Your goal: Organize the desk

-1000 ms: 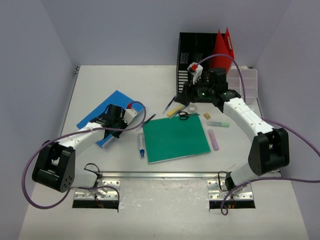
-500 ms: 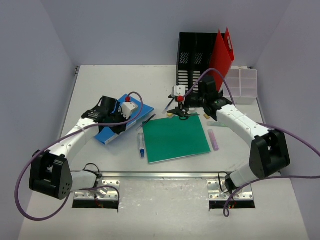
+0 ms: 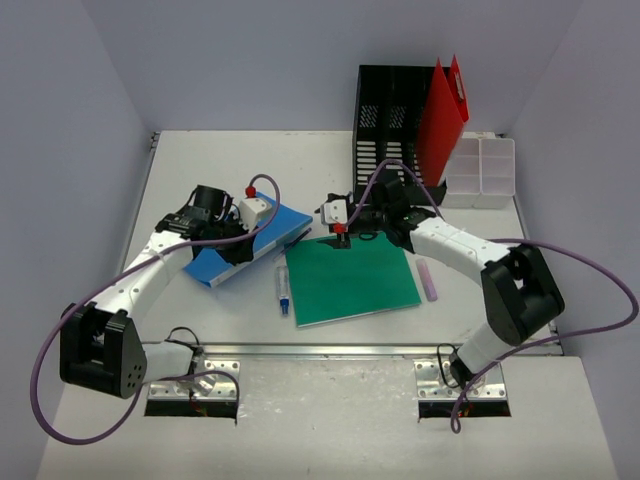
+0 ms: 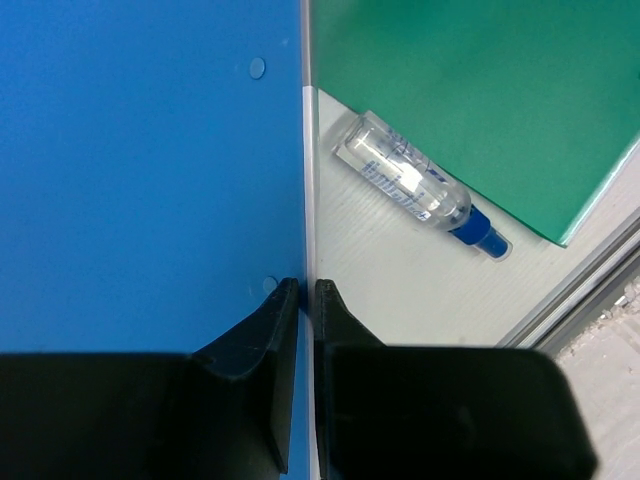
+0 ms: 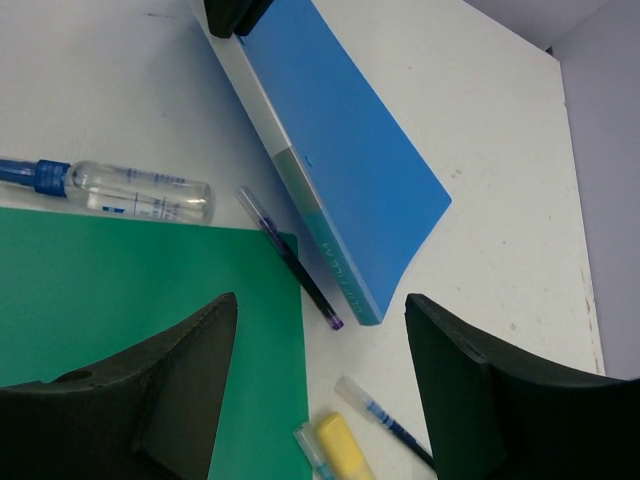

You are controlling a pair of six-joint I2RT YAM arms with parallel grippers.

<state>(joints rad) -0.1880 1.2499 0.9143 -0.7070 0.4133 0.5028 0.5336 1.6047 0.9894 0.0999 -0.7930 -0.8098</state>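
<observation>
White counter [image 3: 200, 160] fills the middle of the room between grey walls, metal rail along its near edge, both arms bolted there.

Left arm reaches in over the left half. Left tool [image 4: 307, 290] is pinched tight on the thin edge of a blue folder [image 4: 150, 170], fingers [image 4: 262, 340] nearly meeting on either side of it. Folder sits left of centre, its long side angled toward the back right.

Green sheet [image 3: 350, 280] lies flat at centre. Small clear bottle [image 4: 415, 185] with a blue cap lies on its side between folder and sheet, close to the sheet's left edge.

Right arm bends across to the sheet's far left corner. Right tool [image 5: 320, 300] hangs above that corner with fingers spread wide, nothing between them. Under it a dark pen [image 5: 290, 258] lies just beside the blue folder's end, running past the sheet's corner. Nearer the wrist camera, a yellow stub [image 5: 345, 445], perhaps an eraser.

Back right: black mesh holder [image 3: 385, 110] with a red folder [image 3: 440, 110] upright in it; clear box [image 3: 480, 170] just beside it. Purple marker [image 3: 428, 280] lies off the sheet's right edge.
</observation>
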